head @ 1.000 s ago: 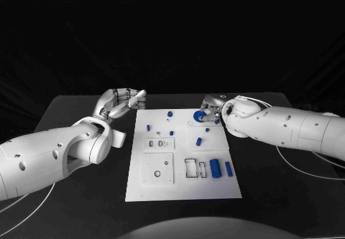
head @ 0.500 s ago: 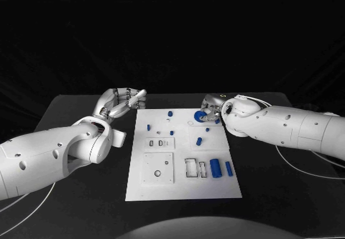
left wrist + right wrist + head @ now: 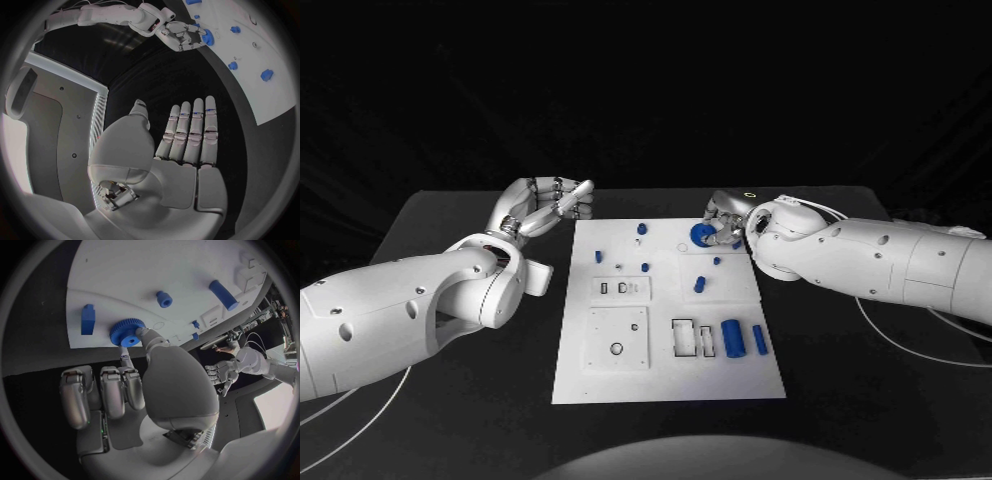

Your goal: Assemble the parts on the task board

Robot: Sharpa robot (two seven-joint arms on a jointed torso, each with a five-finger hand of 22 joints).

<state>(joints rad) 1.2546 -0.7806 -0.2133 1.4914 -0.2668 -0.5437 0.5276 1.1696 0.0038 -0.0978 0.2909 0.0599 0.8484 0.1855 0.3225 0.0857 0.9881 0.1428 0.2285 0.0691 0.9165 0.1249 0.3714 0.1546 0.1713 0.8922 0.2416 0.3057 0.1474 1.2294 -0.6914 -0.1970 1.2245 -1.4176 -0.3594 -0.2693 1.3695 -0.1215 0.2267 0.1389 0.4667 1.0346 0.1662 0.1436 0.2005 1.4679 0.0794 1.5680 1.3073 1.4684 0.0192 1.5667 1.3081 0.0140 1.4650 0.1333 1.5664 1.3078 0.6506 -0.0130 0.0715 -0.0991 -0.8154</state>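
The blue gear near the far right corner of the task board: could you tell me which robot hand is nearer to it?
Right. The right robot hand has the blue gear at its fingertips, pinching it. The left robot hand hovers open off the task board's far left edge.

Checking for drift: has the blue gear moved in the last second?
No. The blue gear sits at the same spot near the task board's far right edge.
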